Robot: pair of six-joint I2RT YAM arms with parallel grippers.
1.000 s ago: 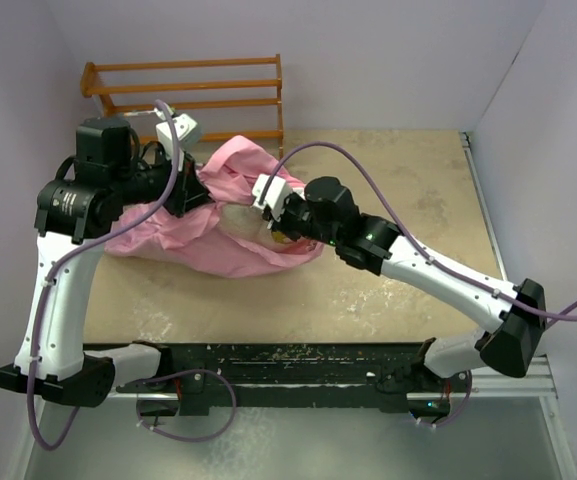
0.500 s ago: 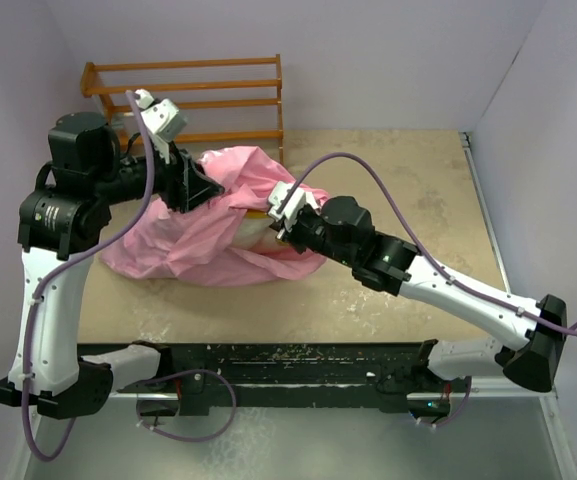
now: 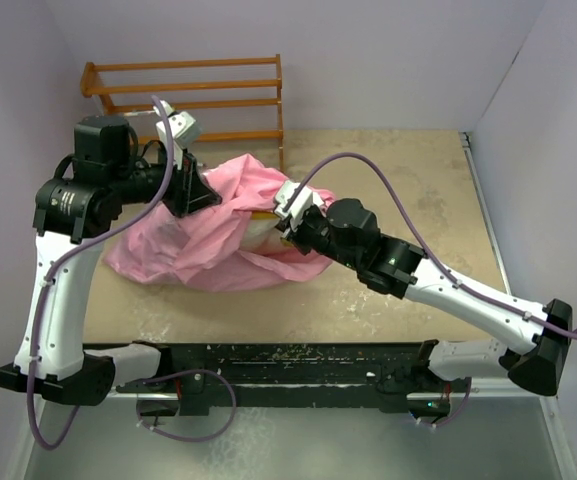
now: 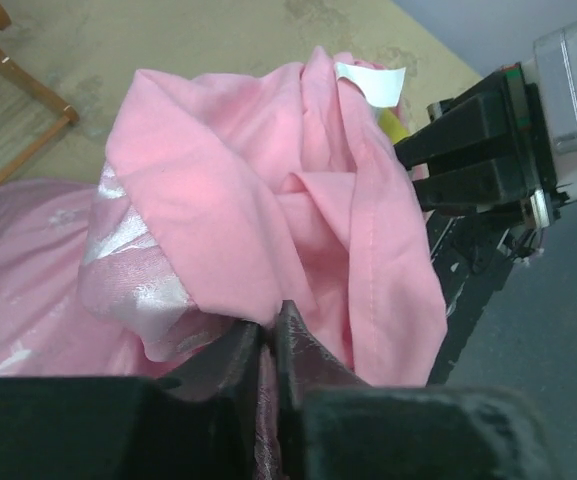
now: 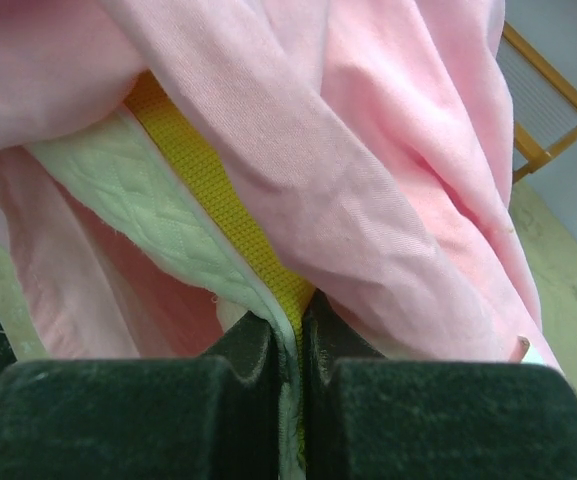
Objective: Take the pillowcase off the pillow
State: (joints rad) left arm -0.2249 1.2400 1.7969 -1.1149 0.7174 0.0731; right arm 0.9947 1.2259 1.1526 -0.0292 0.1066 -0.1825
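A glossy pink pillowcase [image 3: 203, 245] lies crumpled in a loose heap on the left half of the surface [image 3: 408, 190], its upper folds bunched and raised. A cream quilted pillow [image 5: 138, 195] with yellow edging [image 5: 213, 200] pokes out at the heap's right side, mostly covered. A small white tag [image 4: 370, 82] shows among the top folds.

Right tool [image 5: 290, 322] pinches the pillow [image 5: 138, 200] at its yellow edging [image 5: 208, 190], pillowcase [image 5: 388, 170] apparently draped over.

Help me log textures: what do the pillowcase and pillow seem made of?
Pillowcase: thin woven cloth, probably satin; creases softly, glossy patterned face at a fold. Pillow: cream quilted textile, stitched relief; yellow edging looks like woven tape.
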